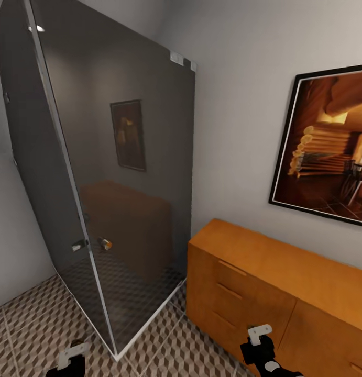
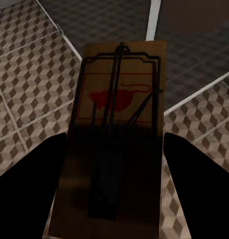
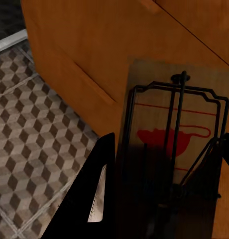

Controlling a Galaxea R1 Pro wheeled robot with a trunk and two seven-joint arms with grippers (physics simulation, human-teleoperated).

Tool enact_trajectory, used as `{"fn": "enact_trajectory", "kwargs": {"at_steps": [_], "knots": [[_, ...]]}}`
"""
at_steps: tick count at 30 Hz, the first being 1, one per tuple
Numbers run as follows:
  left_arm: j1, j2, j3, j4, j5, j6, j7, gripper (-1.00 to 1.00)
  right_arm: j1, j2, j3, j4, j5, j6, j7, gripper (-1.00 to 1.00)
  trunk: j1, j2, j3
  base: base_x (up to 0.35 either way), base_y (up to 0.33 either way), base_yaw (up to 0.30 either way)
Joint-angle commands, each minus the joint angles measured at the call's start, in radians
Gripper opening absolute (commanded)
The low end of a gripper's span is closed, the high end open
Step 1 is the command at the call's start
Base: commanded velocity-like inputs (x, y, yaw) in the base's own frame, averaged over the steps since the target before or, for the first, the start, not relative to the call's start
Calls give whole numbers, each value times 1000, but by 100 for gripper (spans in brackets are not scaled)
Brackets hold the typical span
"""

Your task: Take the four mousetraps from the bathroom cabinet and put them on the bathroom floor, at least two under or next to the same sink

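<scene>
A mousetrap, a small wooden board with dark wire and a red mouse print, sits between the dark fingers of my left gripper, which is shut on it above the cube-patterned bathroom floor. A second mousetrap is clamped in my right gripper, close in front of the orange-brown cabinet. In the head view the left gripper and right gripper sit at the bottom edge, the right one before the cabinet. The sink is out of view.
A dark glass shower enclosure with a white base rail stands left of the cabinet. A framed picture hangs on the wall above the cabinet. Tiled floor lies open at the lower left.
</scene>
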Motion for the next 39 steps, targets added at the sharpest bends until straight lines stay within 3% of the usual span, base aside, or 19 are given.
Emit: {"fn": "enact_trajectory", "kwargs": {"at_steps": [1,39], "knots": [[-1,-1,-8,4,2,-5,2,-100,-1,-1,-8,5,8,-7,-3,-100,0,-1,0,0,0,297],[-1,-7,-8,4,2,-5,2,-100,-1,10,-8,5,5,-6,-2,-100,0,-1,0,0,0,297]]}}
